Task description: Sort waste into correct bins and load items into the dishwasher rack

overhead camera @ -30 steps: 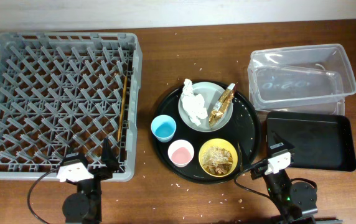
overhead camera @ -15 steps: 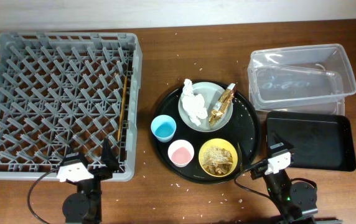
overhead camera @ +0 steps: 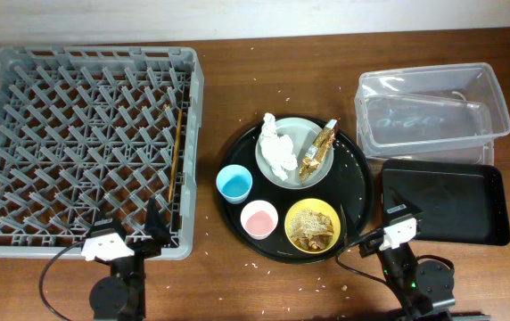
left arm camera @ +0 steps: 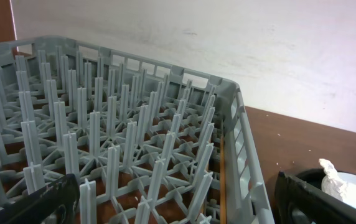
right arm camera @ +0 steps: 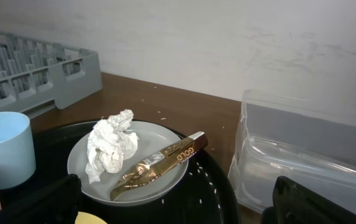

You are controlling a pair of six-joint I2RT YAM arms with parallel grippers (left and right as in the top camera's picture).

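Rack (overhead camera: 94, 55) fills the left side of the table (overhead camera: 273, 67) in the overhead view. Its right wall stands just beside the round tray (overhead camera: 358, 169), not touching it. The round tray carries the plate (overhead camera: 298, 134) with tissue (overhead camera: 275, 150) and wrapper (overhead camera: 317, 152), the blue cup (overhead camera: 234, 184), the pink cup (overhead camera: 259, 218) and the bowl (overhead camera: 290, 223) of scraps (overhead camera: 313, 227). Tub (overhead camera: 424, 73) and black tray (overhead camera: 445, 203) lie at the right, with their long edges almost meeting. Bare table lies behind the round tray.

Left wrist view: the left gripper (left arm camera: 178, 208) has its fingers spread wide and holds nothing. It sits above the rack's front edge, with upright pegs ahead.

Right wrist view: the right gripper (right arm camera: 178, 205) has its fingers wide apart and is empty, facing the plate. The wrapper's far end overhangs the plate rim. The tub wall rises close on the right.
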